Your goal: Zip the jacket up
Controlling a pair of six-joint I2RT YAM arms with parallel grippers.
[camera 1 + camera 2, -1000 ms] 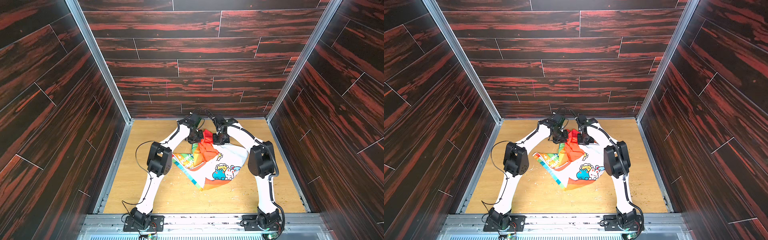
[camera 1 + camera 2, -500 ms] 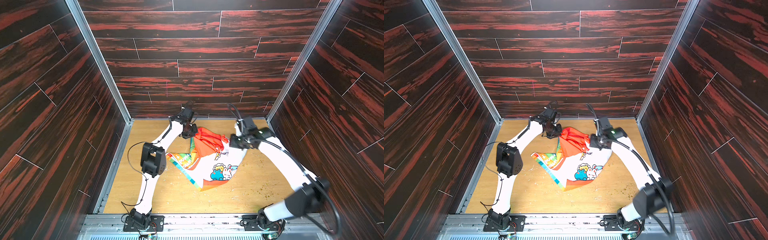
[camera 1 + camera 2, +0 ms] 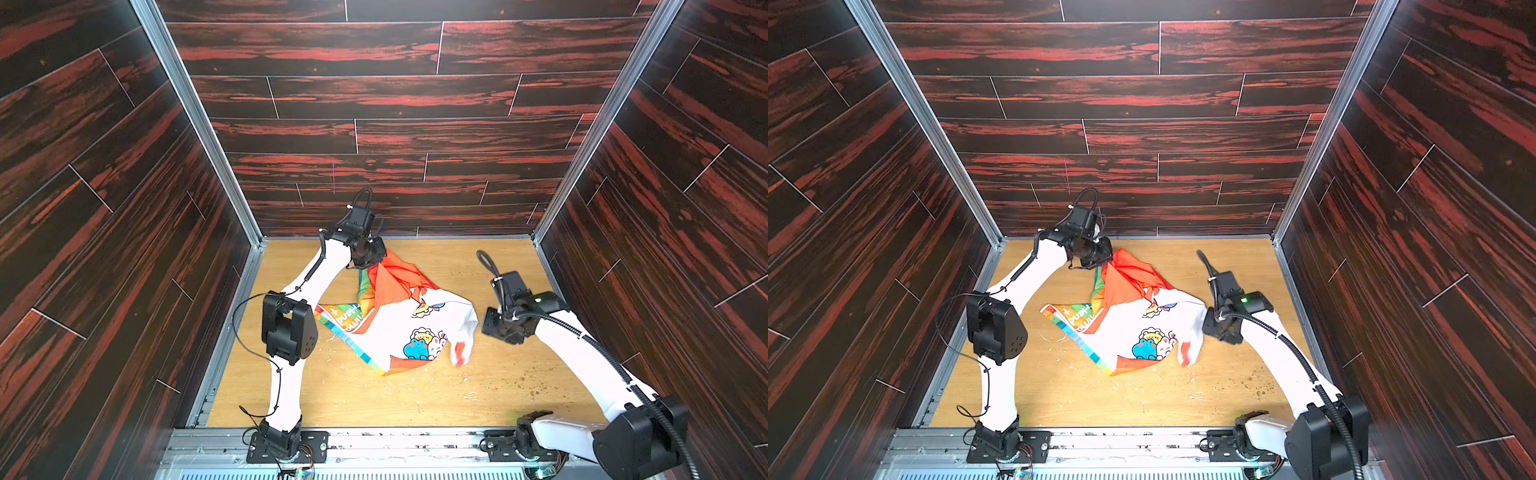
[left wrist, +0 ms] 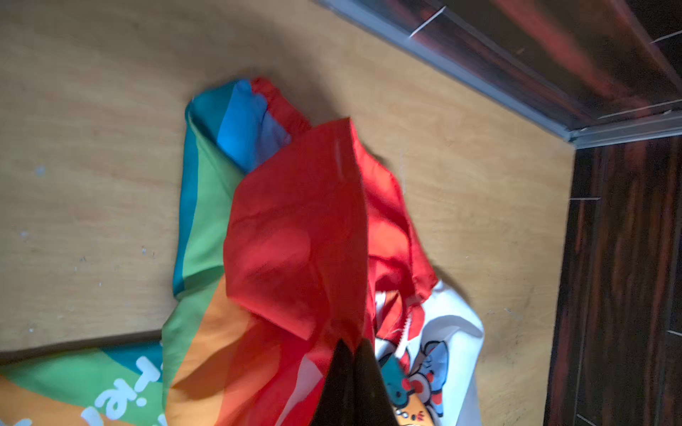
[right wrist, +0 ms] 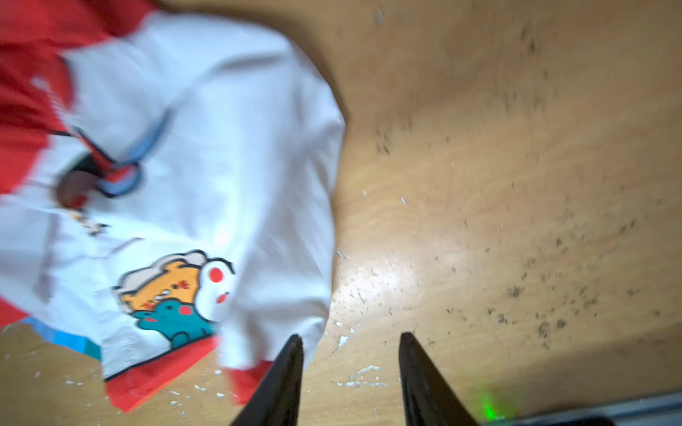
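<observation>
The jacket (image 3: pixel 428 328) lies crumpled at the middle of the wooden table (image 3: pixel 365 403), its rainbow hem toward the near left and its white, cartoon-printed body to the right. The left gripper (image 3: pixel 376 261), at the far left of the garment, is closed on the orange hood (image 3: pixel 395 278), which rises in a peak from the table to the gripper; the left wrist view shows the two fingers (image 4: pixel 341 369) pressed together on orange cloth. The right gripper (image 3: pixel 488 328) stands just right of the white sleeve (image 3: pixel 465 330), jaws parted and holding nothing; in the right wrist view bare table shows between them, and the red cuff (image 5: pixel 245 383) lies just beside one finger. Dark specks (image 3: pixel 532 384) dot the near right.
</observation>
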